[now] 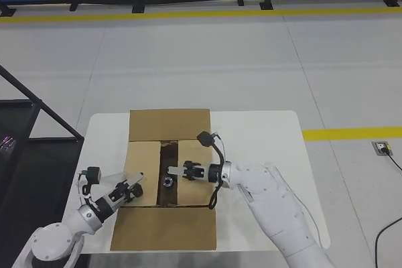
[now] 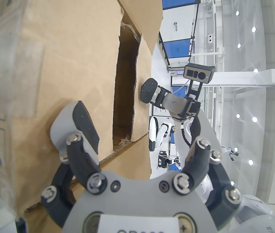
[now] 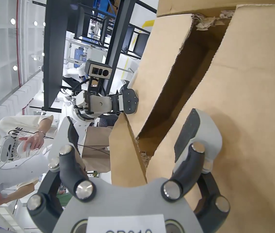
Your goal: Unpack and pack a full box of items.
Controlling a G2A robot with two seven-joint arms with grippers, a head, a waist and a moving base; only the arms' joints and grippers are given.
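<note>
- A cardboard box (image 1: 202,175) sits left of the middle of the white bench (image 1: 268,134), its outward flaps reaching about to the far and near edges.
- Its far flap (image 1: 169,124) and near flap (image 1: 164,228) are folded outward and lie flat. The left flap (image 1: 144,167) and right flap (image 1: 193,194) are folded inward over the opening.
- A dark gap (image 1: 169,155) runs between the two inner flaps. Their edges along it are torn and ragged.
- A small dark item (image 1: 167,181) shows down inside the gap, too small to tell what it is.
- The left pincer (image 1: 135,185) is at the near outer part of the left flap, with its jaws spread wide and nothing between them.
- In the left wrist view one of its fingers (image 2: 84,122) lies close over the cardboard of that flap. Whether it touches cannot be told.
- The right pincer (image 1: 182,171) reaches in from the right across the right flap, its tips at the edge of the gap. It is also spread wide and grips nothing.
- In the right wrist view one of its fingers (image 3: 200,132) hangs just over the right flap, while the other stands up in open air.
- The two pincers face each other across the gap, well apart.
</note>
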